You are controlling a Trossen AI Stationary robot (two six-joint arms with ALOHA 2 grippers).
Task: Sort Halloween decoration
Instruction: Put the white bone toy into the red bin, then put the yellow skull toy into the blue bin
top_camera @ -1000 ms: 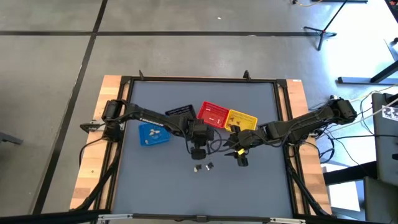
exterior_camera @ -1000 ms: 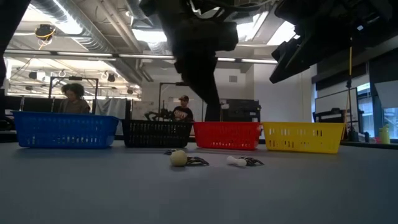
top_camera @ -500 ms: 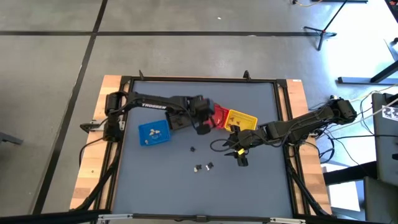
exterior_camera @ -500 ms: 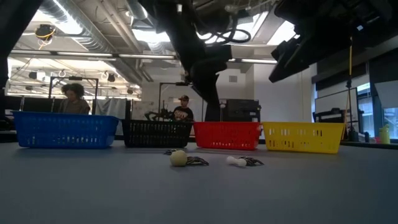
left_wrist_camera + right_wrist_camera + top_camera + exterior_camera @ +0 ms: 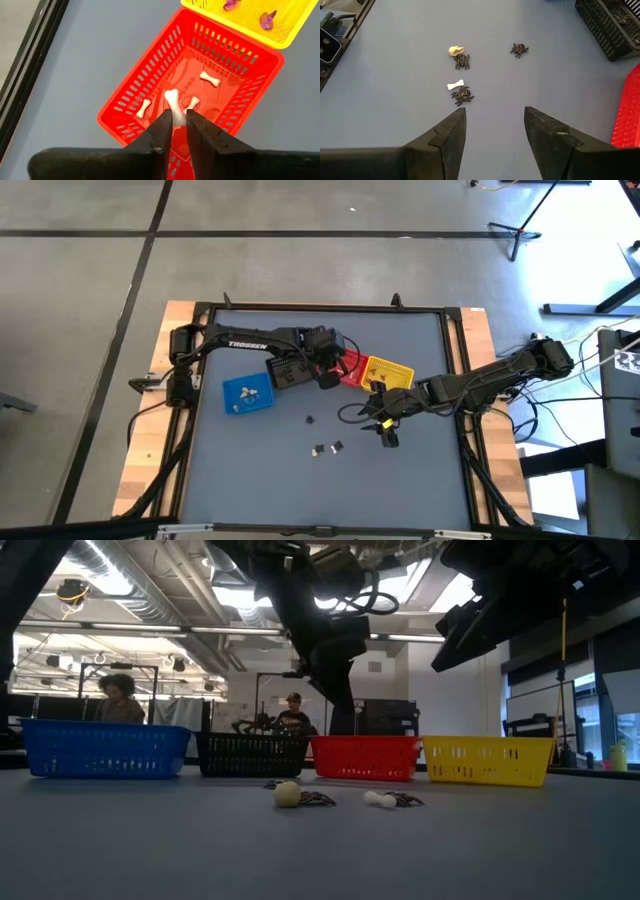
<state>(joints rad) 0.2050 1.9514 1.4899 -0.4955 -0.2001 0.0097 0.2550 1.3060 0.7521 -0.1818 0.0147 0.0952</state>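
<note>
My left gripper [image 5: 328, 380] hangs over the red basket [image 5: 131, 101], with a small white bone [image 5: 172, 100] at its fingertips. More white bones [image 5: 209, 78] lie on the basket's floor. My right gripper [image 5: 494, 120] stands open above the table, near loose trinkets: a cream skull [image 5: 455, 50], a white bone [image 5: 456, 85] and three black spiders [image 5: 462, 95], all lying flat on the grey mat. In the high view they show as small specks [image 5: 328, 449]. My left gripper has the white bone's near end [image 5: 176, 114] between its two fingertips, which stand a narrow gap apart. The fingers slant down from above. The bone sticks out past the tips, tilted, clear of the basket floor below it.
Four small baskets stand in a row toward the far side: blue [image 5: 247, 394], black [image 5: 288, 370], red [image 5: 350, 366] and yellow [image 5: 392, 373]. The yellow one holds purple pieces [image 5: 268, 19]. People stand in the room beyond the table [image 5: 292, 712].
My left gripper has swung from above the loose trinkets toward the table's far edge. It now stands over the red basket. A black spider shows on the mat where it was.
</note>
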